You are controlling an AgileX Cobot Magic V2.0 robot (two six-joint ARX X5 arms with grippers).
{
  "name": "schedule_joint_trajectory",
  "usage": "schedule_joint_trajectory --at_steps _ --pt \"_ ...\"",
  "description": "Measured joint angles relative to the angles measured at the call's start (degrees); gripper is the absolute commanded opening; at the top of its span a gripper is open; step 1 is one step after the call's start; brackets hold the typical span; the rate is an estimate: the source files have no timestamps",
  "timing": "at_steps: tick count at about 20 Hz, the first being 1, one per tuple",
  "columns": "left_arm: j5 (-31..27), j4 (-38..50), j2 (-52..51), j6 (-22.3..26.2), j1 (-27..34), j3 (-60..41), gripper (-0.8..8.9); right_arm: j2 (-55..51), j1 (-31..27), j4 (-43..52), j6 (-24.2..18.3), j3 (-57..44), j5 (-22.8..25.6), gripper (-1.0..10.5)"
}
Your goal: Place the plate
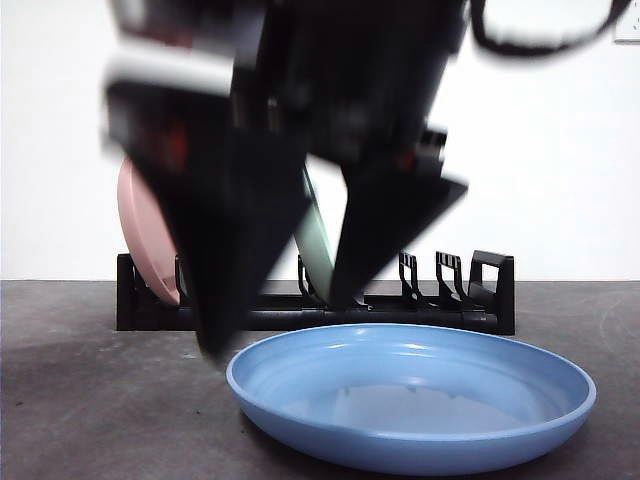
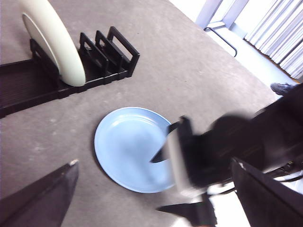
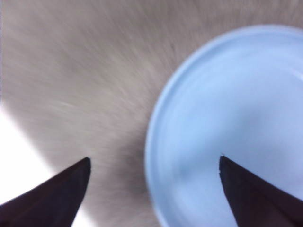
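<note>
A blue plate (image 1: 420,400) lies flat on the grey table in front of a black dish rack (image 1: 480,290). My right gripper (image 1: 276,328) is open and hangs just above the plate's left rim, one jaw outside the rim and one over the plate. In the right wrist view the plate (image 3: 227,94) shows its rim between the open jaws of the right gripper (image 3: 154,159), blurred by motion. My left gripper (image 2: 154,162) is open and empty, high above the table. From there I see the plate (image 2: 125,142) and the right gripper (image 2: 158,184) at its edge.
The rack (image 2: 109,47) stands behind the blue plate. It holds a pink plate (image 1: 140,230) upright at its left end and a pale plate (image 1: 318,245) upright near the middle, cream in the left wrist view (image 2: 52,42). Several slots at its right end stand free.
</note>
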Motion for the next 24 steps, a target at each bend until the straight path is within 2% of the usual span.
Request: schedule_joint_trajectory --at_steps 5,12,15,18,24 --pt "-6.4 0.1 0.3 -0.2 0.0 0.0 4.92 -14.7 -4.1 -1.5 1.0 0.7 -5.2 4.7" --pt "-11.6 -0.5 10.0 -1.6 0.0 2.3 5.00 -37.4 -16.6 -6.2 1.0 0.7 -12.3 4.7" --pt "-14.7 -1.1 16.0 -1.7 0.0 6.8 5.00 -44.8 -21.9 -11.6 0.8 0.7 -12.5 4.7" --pt "-20.6 -3.7 24.4 -1.6 0.0 14.3 5.00 -51.2 -25.5 -15.4 1.2 0.7 -12.5 4.7" --pt "-41.4 -10.7 45.0 -0.9 -2.7 30.1 5.00 -56.2 -25.8 -16.2 3.0 0.7 -12.5 4.7"
